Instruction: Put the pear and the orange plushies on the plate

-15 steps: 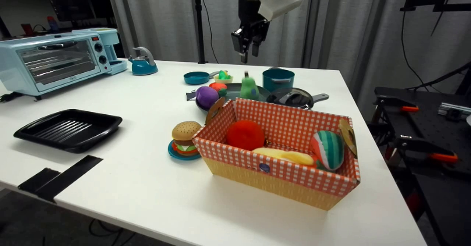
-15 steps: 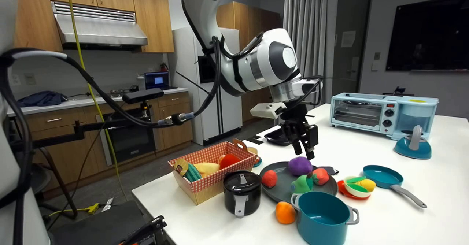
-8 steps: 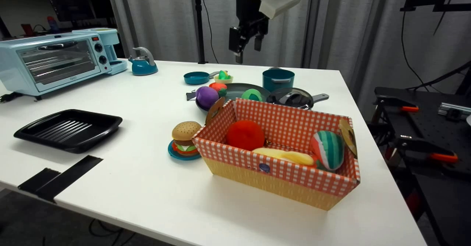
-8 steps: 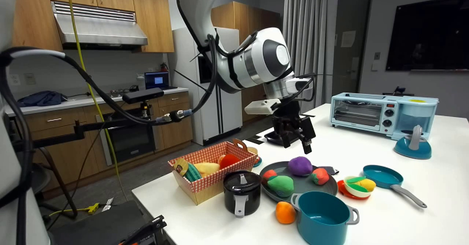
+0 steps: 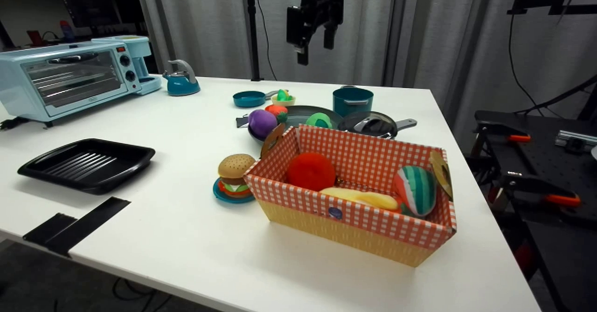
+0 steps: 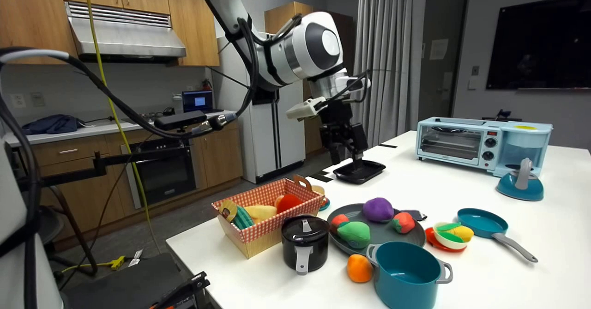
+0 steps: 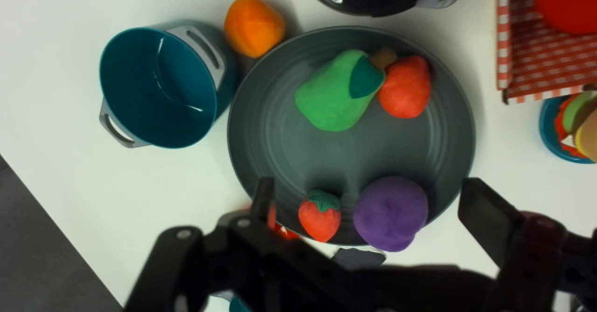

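The green pear plushie [image 6: 354,233] lies on its side on the dark grey plate [image 6: 383,231]. In the wrist view the pear [image 7: 336,97] touches a red plushie on the plate [image 7: 345,151]. The pear [image 5: 320,120] shows partly above the basket rim in an exterior view. The orange plushie [image 6: 359,268] rests on the white table beside the plate and the teal pot; it also shows in the wrist view [image 7: 253,26]. My gripper [image 7: 368,186] is open and empty, high above the plate; it shows in both exterior views [image 5: 316,53] [image 6: 347,160].
A teal pot [image 6: 411,276] and a black lidded pot [image 6: 304,244] flank the orange. A checked basket [image 6: 263,239] stands beside the black pot. A purple plushie [image 7: 391,213] and strawberry [image 7: 320,216] sit on the plate. A teal pan [image 6: 482,221] lies farther off.
The pear, upright and blurred one second ago, toppled over and lies on the plate. My open gripper has risen and moved away from the plate, leftward in an exterior view.
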Controlling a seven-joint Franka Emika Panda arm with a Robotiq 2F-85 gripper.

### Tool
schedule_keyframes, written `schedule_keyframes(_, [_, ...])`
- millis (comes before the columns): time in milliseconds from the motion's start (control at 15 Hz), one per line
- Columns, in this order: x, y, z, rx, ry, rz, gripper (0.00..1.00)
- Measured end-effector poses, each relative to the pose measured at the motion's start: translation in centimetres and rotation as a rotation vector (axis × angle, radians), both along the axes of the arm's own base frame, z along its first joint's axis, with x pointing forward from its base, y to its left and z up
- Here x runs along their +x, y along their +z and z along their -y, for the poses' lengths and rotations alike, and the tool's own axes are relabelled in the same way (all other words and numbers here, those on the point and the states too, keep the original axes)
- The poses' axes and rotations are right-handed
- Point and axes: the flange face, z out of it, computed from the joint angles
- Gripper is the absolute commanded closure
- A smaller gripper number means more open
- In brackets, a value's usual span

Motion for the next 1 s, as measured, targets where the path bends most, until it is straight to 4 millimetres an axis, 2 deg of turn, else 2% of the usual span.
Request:
schedule_keyframes(200, [-1.0,2.1,-3.0,0.06,0.006,-0.003,0.0])
schedule_keyframes(400, [-1.9,3.0,-5.5,0.144,0.001,-0.013,0.0])
schedule_keyframes(600, [-2.8,2.4,-7.0,0.216,-0.009,-0.048,0.0])
schedule_keyframes(1000, [-4.3,0.4,-8.5,0.274,0.032,-0.115,0.0])
